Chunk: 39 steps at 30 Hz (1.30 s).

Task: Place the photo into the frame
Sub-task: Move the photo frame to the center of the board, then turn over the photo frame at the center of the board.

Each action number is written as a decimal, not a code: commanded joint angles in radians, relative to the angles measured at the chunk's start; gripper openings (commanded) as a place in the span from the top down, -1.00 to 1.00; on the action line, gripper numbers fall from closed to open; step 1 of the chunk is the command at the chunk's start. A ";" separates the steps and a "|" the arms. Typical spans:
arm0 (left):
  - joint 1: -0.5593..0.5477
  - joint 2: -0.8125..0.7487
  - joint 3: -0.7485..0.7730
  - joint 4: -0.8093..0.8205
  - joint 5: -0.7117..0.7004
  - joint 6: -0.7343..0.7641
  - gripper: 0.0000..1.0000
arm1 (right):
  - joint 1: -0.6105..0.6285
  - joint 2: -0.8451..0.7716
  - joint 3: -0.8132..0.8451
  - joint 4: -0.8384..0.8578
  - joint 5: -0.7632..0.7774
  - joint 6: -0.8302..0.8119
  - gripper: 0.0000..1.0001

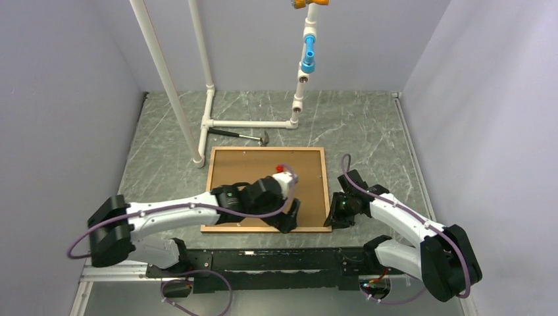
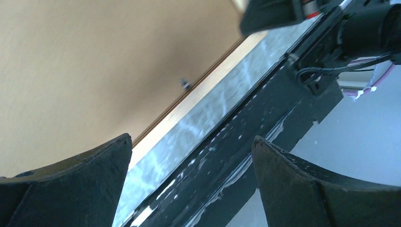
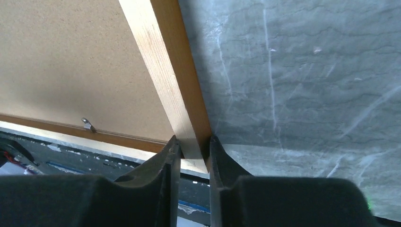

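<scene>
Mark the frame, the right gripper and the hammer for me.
frame [image 3: 165,80]: right wrist view, on the light wooden side rail.
right gripper [image 3: 191,142]: right wrist view, midway between its two tips, clamped on that rail.
hammer [image 1: 237,135]: top external view, middle of the handle.

Left fingers [image 2: 71,189] spread wide, arm reaching inward; right fingers [image 3: 156,189] clamped on frame [image 3: 165,61]

I'm running a lab robot cell: bare grey walls [image 1: 59,99], marble-look table [image 1: 368,125], white PVC pipe rig [image 1: 250,123] at 12 o'clock, mounting rail [image 1: 263,260] at 6.
</scene>
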 commanded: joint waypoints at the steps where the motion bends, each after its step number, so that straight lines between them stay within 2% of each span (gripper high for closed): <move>1: -0.116 0.132 0.193 -0.065 -0.176 0.081 -0.99 | 0.016 0.038 -0.046 0.023 0.005 0.007 0.68; 4: -0.168 0.248 0.298 -0.137 -0.243 0.108 -0.99 | 0.016 0.033 -0.036 0.015 0.007 0.000 0.85; 10: -0.226 0.351 0.406 -0.278 -0.346 0.118 -0.99 | 0.016 -0.015 -0.015 -0.006 -0.007 -0.007 1.00; 18: -0.235 0.244 0.297 -0.247 -0.372 0.088 -0.99 | 0.015 -0.023 0.093 -0.067 -0.028 -0.034 1.00; 26: -0.320 0.078 0.220 -0.270 -0.559 0.146 -0.98 | 0.014 -0.051 0.222 -0.149 -0.085 -0.047 1.00; 29: -0.390 0.065 0.230 -0.308 -0.661 0.168 -0.97 | 0.015 -0.068 0.264 -0.191 -0.090 -0.054 1.00; 33: -0.438 0.068 0.225 -0.320 -0.719 0.203 -0.94 | 0.014 -0.091 0.314 -0.245 -0.102 -0.057 1.00; 39: -0.485 0.152 0.242 -0.431 -0.838 0.145 -0.92 | 0.013 -0.120 0.386 -0.300 -0.141 -0.054 1.00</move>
